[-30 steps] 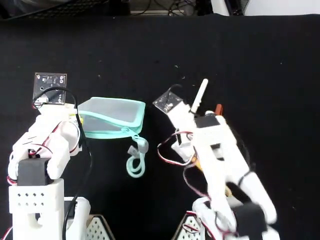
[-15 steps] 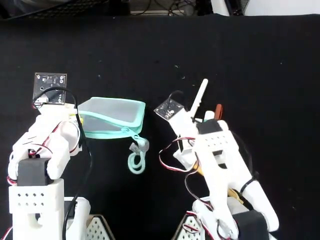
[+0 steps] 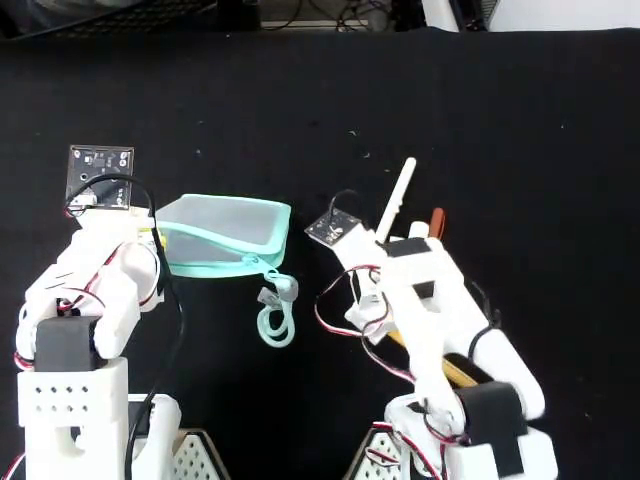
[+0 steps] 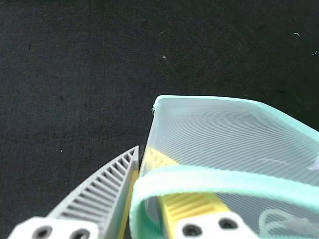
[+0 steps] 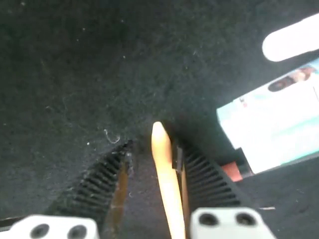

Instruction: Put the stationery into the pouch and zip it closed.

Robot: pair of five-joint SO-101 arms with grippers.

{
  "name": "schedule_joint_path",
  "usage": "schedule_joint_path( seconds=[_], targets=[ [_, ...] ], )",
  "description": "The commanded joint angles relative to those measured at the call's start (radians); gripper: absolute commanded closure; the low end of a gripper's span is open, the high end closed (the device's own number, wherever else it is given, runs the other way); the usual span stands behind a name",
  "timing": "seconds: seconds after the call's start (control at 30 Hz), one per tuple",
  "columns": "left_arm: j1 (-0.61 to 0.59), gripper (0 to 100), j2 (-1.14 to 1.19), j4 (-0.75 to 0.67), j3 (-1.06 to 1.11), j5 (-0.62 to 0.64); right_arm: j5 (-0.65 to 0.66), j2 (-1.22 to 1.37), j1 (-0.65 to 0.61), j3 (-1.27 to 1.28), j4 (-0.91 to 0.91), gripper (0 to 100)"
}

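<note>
The mint mesh pouch [image 3: 225, 235] lies open at the left, its zip loop [image 3: 275, 325] trailing toward the front. My left gripper [image 4: 143, 152] is shut on the pouch's [image 4: 224, 139] end wall, one finger outside and one inside. In the right wrist view my right gripper [image 5: 152, 149] stands open low over the cloth, with a yellow-orange pencil [image 5: 164, 174] lying between its fingers, close against one of them. Beyond it lie a white pen [image 5: 294, 40], a pale blue card-like piece [image 5: 274, 124] and a red item [image 5: 232, 172]. From above, the white pen [image 3: 397, 200] pokes out past the right arm [image 3: 430, 300].
A black cloth [image 3: 500, 120] covers the whole table. A small dark circuit board [image 3: 98, 175] sits above the left arm. The far half of the cloth is open room.
The right arm has swung and drawn back toward the front, its wrist now lower over the stationery. The left arm and pouch have stayed put.
</note>
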Motion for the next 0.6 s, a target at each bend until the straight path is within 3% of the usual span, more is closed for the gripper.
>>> schedule_joint_path(
  seconds=[0.0,0.17,0.27,0.57],
  targets=[
    [-0.004,97,0.003,-0.018,-0.001,0.011,0.008,0.024,0.003,-0.002,-0.02,87.7],
    [-0.004,97,0.003,-0.018,-0.001,0.011,0.008,0.07,-0.002,-0.001,-0.021,88.4],
    [-0.005,97,0.003,-0.018,-0.001,0.011,0.008,0.077,0.0,-0.001,-0.038,98.4],
    [-0.005,97,0.003,-0.018,-0.001,0.011,0.006,-0.047,0.005,0.001,-0.012,98.6]
  ],
)
